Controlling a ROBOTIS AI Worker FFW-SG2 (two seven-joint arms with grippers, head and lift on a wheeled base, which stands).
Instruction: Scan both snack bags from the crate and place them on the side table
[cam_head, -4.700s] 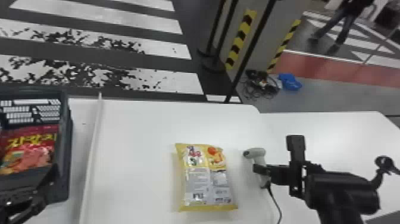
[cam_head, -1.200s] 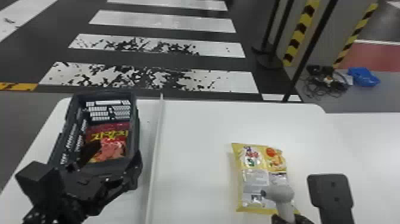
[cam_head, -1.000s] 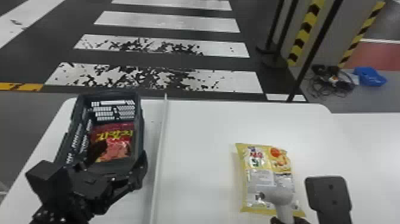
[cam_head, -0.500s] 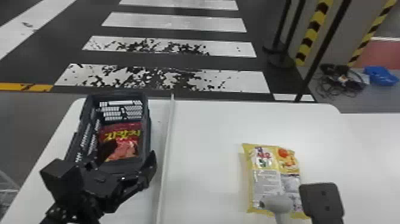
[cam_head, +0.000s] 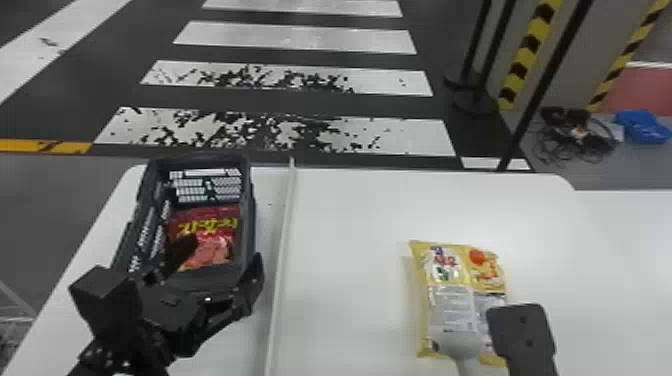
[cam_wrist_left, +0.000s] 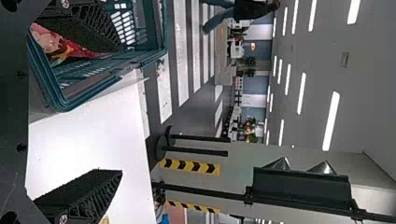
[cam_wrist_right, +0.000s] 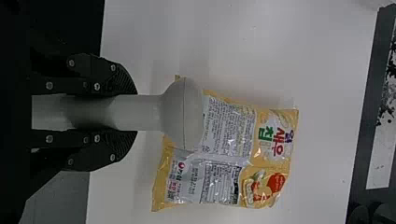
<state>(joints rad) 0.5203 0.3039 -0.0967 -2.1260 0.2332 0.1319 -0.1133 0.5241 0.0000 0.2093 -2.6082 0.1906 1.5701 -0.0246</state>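
Note:
The red snack bag (cam_head: 212, 237) lies inside the dark crate (cam_head: 252, 220) at the left. Over the crate's near end is my left gripper (cam_head: 220, 265), its fingers apart with nothing between them; in the left wrist view the same gripper (cam_wrist_left: 119, 109) stands open beside the crate (cam_wrist_left: 60, 100), where part of the red bag (cam_wrist_left: 53, 42) shows. On the right, my right gripper (cam_head: 522, 330) holds the grey scanner (cam_head: 457, 345) above the near part of the yellow snack bag (cam_head: 452, 300). The right wrist view has the right gripper (cam_wrist_right: 133, 112) shut on the scanner's handle, its head over the yellow bag (cam_wrist_right: 229, 154).
A thin pale divider (cam_head: 281, 260) runs along the white table (cam_head: 345, 225) between the crate and the yellow bag. Another white surface (cam_head: 625, 240) adjoins at the right. Beyond the table stand black posts, with cables (cam_head: 575, 135) and a blue item (cam_head: 642, 127) on the floor.
The head view has turned left, so the whole crate shows. Since the oldest frame, my left gripper has stayed over the crate's near end, and the scanner has moved from beside the yellow bag to over it.

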